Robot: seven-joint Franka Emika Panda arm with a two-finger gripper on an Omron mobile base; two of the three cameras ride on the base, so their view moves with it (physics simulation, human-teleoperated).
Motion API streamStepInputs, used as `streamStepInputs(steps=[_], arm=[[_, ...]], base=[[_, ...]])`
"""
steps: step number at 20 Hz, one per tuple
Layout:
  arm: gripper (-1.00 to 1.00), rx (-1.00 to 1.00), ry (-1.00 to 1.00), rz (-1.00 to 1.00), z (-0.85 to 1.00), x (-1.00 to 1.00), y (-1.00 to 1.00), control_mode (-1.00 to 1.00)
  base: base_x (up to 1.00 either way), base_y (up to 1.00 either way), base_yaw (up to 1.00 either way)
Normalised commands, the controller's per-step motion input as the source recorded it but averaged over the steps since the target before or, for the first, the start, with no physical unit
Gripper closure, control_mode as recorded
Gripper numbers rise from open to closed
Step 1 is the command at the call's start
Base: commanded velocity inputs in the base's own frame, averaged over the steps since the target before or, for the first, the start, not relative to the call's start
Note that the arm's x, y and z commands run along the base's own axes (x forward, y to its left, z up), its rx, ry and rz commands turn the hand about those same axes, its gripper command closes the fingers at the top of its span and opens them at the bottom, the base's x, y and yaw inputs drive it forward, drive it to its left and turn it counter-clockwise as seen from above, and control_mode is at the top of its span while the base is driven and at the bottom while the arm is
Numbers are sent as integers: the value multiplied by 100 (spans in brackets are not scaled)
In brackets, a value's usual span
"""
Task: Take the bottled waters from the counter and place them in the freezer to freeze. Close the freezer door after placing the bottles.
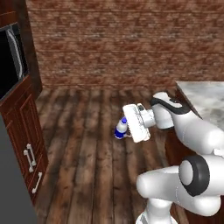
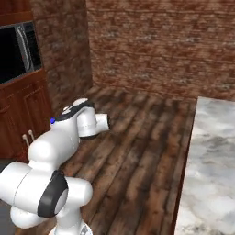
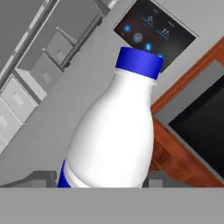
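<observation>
Fingers of the gripper (image 1: 124, 131) clamp a water bottle (image 3: 114, 135), its base cut off below; the fridge's display panel (image 3: 153, 33) peeks behind its blue cap (image 3: 139, 62).

One small pale plastic water bottle with a blue cap and blue label band (image 3: 114, 131). One white marble counter with grey veins (image 2: 213, 156). One tall grey fridge door with a dark display panel (image 3: 154, 30). One black microwave set in reddish-brown wood (image 1: 9, 57). Two silver bar handles (image 1: 29, 157) on two wooden cabinet doors.
</observation>
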Motion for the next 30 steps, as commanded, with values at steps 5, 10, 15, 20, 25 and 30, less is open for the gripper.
streamStepInputs(steps=[5,10,15,20,25,30], arm=[[100,0,0,0,0,0,0,100],[100,0,0,0,0,0,0,100],[100,0,0,0,0,0,0,100],[100,0,0,0,0,0,0,100],[100,0,0,0,0,0,0,100],[100,0,0,0,0,0,0,100]], base=[[54,-15,64],[91,-34,53],[17,-1,66],[-1,32,74],[0,34,60],[0,42,33]])
